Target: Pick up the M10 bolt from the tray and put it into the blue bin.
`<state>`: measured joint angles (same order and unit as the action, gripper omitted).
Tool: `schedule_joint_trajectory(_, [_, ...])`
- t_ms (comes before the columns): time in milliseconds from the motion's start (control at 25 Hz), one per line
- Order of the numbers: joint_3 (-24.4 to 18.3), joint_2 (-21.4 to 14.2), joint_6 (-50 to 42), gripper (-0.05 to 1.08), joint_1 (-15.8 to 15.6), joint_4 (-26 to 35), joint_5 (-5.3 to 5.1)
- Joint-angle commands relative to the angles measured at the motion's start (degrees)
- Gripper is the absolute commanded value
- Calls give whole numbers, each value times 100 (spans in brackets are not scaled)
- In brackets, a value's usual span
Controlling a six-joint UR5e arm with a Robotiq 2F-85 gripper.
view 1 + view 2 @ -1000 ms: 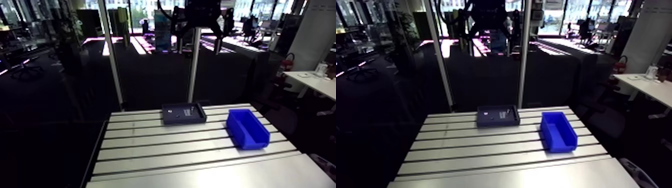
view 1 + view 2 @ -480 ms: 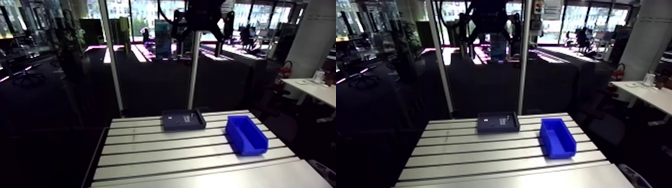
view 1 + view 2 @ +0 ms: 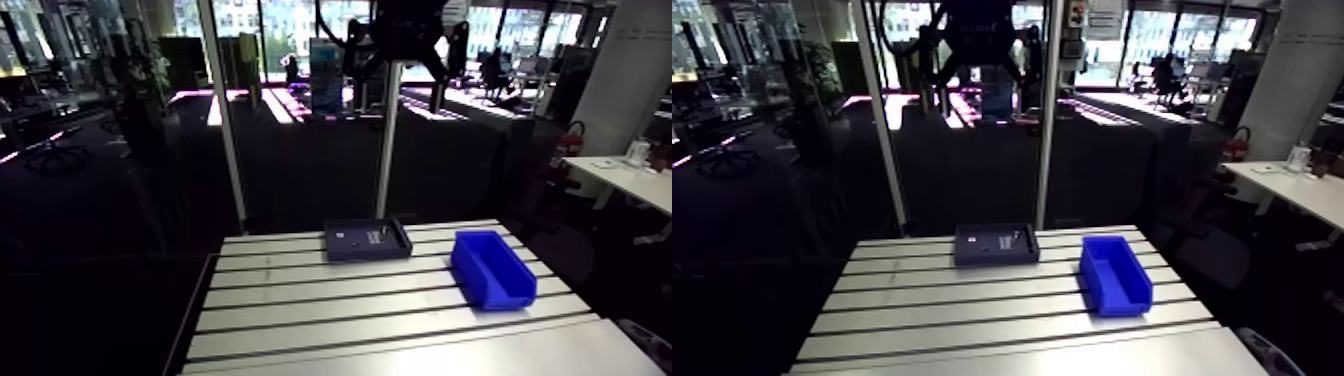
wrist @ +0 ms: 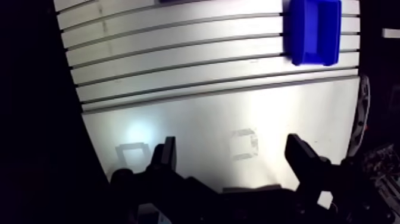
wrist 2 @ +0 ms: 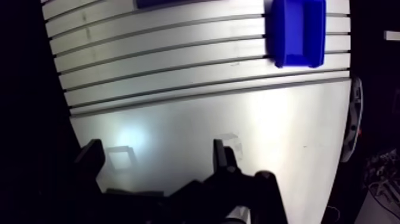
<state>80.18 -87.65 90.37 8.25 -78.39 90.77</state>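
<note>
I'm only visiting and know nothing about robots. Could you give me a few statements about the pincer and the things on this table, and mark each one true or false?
1. The pincer is open and holds nothing. True.
2. The bin is red. False: it is blue.
3. The tray sits inside the bin. False: it lies on the table beside the bin, apart from it.
4. The tray is dark. True.
5. The pincer touches the tray. False: it hangs above the table, well clear of the tray.
</note>
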Motion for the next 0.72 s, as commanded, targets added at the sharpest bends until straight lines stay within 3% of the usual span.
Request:
schedule_joint_trajectory(40, [11,112,-288,1,10,-198,-20])
schedule_joint_trajectory(360, [81,552,-525,1,1,-1227,-12])
schedule_joint_trajectory(720, [99,1255,-525,1,1,-1860,32])
